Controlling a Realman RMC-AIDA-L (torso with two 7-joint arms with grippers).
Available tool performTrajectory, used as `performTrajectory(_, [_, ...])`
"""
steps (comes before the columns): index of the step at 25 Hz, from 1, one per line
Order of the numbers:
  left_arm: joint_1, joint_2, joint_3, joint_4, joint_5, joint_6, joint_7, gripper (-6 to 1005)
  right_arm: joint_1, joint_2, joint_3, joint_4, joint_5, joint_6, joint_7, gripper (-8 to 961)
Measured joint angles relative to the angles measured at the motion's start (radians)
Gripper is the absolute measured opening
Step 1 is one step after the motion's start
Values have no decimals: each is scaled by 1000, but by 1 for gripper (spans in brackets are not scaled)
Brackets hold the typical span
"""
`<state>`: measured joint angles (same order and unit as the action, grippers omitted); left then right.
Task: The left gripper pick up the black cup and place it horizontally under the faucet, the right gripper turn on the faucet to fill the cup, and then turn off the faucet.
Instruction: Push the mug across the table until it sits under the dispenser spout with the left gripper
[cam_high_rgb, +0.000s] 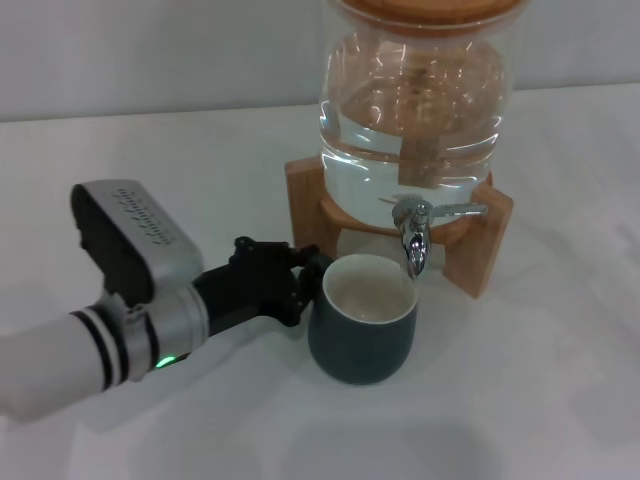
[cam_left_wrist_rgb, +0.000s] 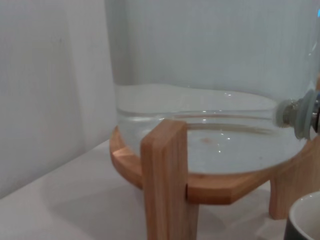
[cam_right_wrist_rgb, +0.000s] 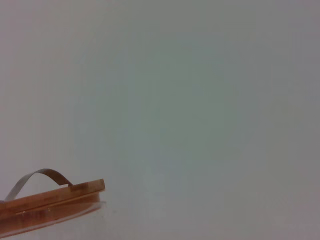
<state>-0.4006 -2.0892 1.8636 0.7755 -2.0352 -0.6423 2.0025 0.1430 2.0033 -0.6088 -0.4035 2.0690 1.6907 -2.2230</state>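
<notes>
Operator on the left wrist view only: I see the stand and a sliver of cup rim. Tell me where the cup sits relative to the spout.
Observer: The cup stands upright on the table, its rim just left of the faucet spout.
Operator: Report my left gripper.
Observer: The left gripper is at the cup's left side, by the handle; whether it grips is hidden.
Operator: Give me the lever.
Observer: It points sideways toward the robot's right; no water is visibly running.

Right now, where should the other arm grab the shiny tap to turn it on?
Probably the thin lever handle of the faucet, coming from the robot's right. It sticks out sideways that way, clear of the black cup and left gripper.
</notes>
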Motion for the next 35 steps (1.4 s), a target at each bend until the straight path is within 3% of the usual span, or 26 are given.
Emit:
performTrajectory(4, [-14, -1, 69, 20, -54, 75, 31, 152, 1, 0, 0, 4, -1, 0, -1, 763])
performTrajectory(11, [-45, -1, 85, 20, -100, 92, 43, 129, 4, 0, 0, 5, -1, -2, -5, 764])
performTrajectory(17, [-93, 0, 173, 9, -150, 137, 48, 126, 5, 0, 0, 6, -1, -2, -6, 764])
performTrajectory(35, [-110, 5, 190, -14, -134, 143, 47, 138, 9, 0, 0, 7, -1, -7, -5, 763])
